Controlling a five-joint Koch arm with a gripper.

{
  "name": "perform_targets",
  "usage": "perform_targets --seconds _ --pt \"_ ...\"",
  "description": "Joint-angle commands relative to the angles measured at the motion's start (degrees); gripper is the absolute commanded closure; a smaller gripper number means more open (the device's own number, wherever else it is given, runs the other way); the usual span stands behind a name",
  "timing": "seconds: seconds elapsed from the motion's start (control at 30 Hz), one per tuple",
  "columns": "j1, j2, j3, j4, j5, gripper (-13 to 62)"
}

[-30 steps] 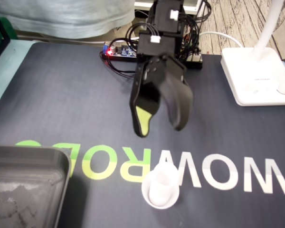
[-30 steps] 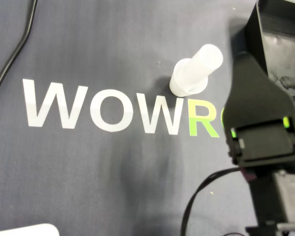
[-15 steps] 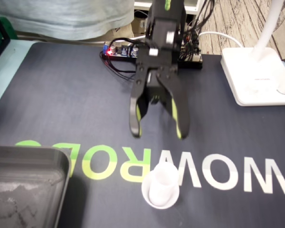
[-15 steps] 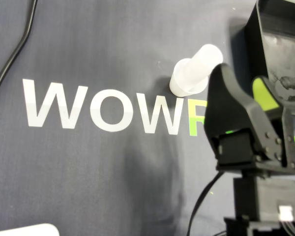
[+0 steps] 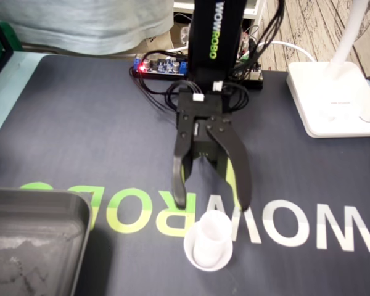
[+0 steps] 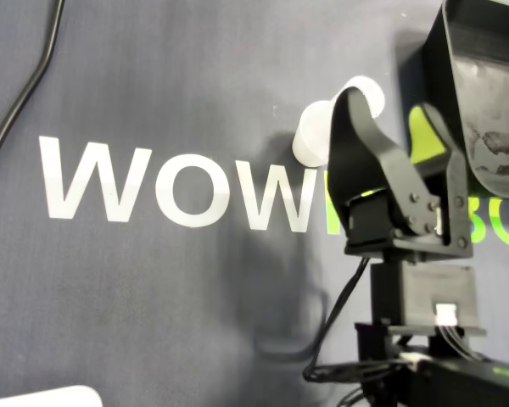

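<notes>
I see the dark grey metal tray at the green end of the mat's WOWROBO lettering, showing only a scuffed floor. The arm holds its black gripper roughly level, its jaws spread wide over the lettering's middle. The white plastic cup stands upright on the middle W, just beside the tips.

black tray, white lamp base, lettered mat

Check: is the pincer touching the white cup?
Apart. In the fixed view the open pincer is just short of the white cup, with mat showing between each tip and it.
</notes>
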Motion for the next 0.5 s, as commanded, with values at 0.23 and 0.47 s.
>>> perform_targets --seconds 0.23,0.47 --pt "-0.09 -5.54 -5.89 -5.54 -0.62 17.1" --pt "-1.93 -9.4 -7.56 -5.45 -0.88 17.5"
